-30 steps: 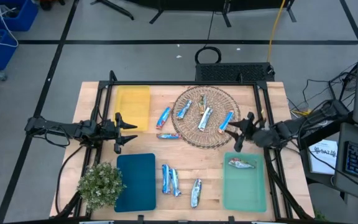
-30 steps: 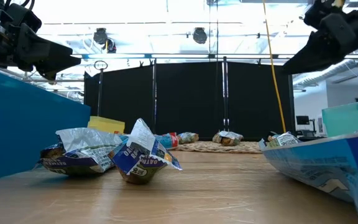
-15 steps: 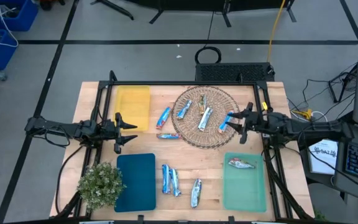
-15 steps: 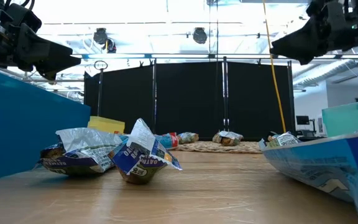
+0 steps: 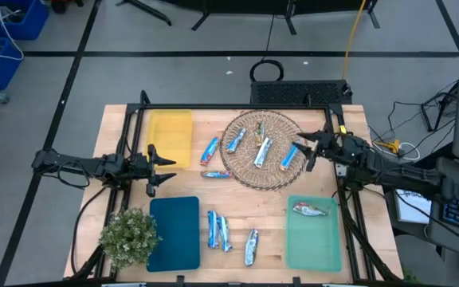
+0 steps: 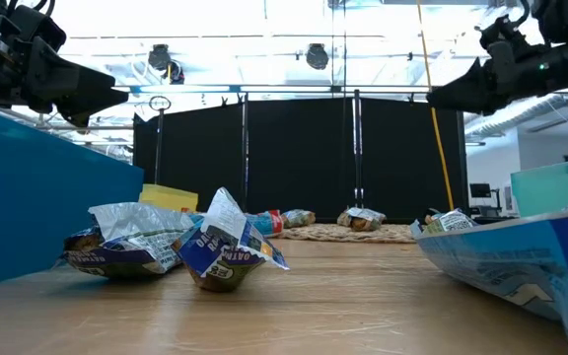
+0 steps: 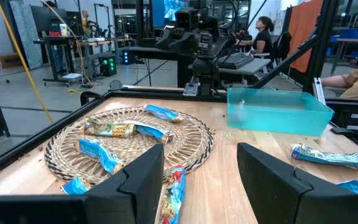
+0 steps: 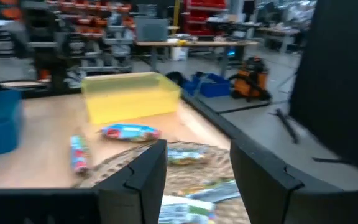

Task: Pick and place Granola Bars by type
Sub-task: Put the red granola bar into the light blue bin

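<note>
Sorting proceeds on a wooden table (image 5: 237, 209) in the middle of the high view. Three bins stand on it: yellow bin (image 5: 170, 136) upper left, teal bin (image 5: 174, 233) lower left, green bin (image 5: 313, 231) lower right. A round woven mat lies upper centre.

The Granola Bars are spread out: four on the woven mat, two just left of it (image 5: 210, 150), three at bottom centre (image 5: 217, 229), and one already in the green bin (image 5: 310, 210).

The right gripper (image 5: 309, 151) hovers at the woven mat's right edge, just beside a blue bar (image 5: 289, 156), with its fingers parted and nothing between them. The left gripper (image 5: 156, 169) waits at centre left, beside the yellow bin, also parted and empty.

The step in hand is judged to be the reach for a bar on the woven mat. To do it well, the right gripper should descend with its jaws straddling the bar across its narrow width and close gently, since foil wrappers are likely to slip or crumple.
</note>
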